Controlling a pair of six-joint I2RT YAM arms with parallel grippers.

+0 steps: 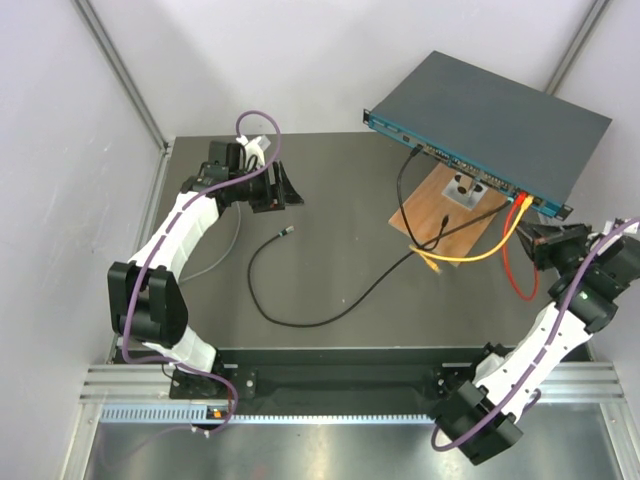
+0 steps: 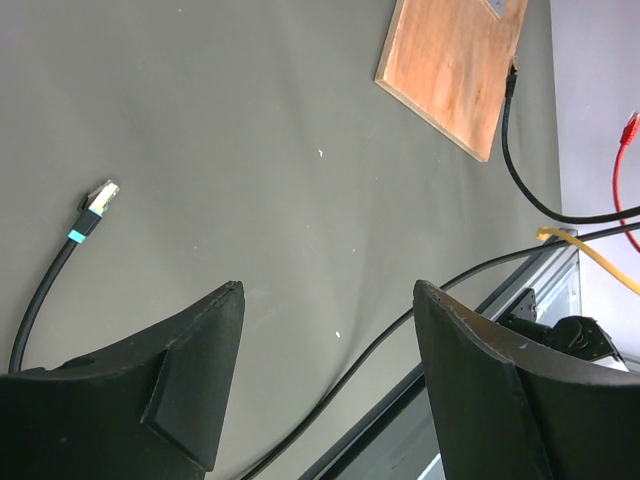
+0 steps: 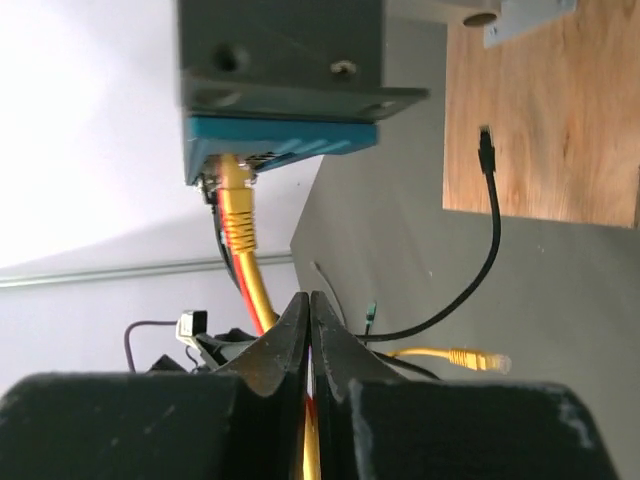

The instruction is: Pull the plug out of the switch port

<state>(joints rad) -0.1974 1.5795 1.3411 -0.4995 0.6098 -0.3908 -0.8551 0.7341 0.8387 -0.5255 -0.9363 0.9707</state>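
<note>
Two closed fingers of the right gripper are pointing at the yellow plug just ahead, probably needing to open around its body.

A dark grey matte table stands inside an enclosure of plain white walls that meet thin metal posts at the two far corners, and a ribbed aluminium rail runs along its near edge under soft, even light.
</note>
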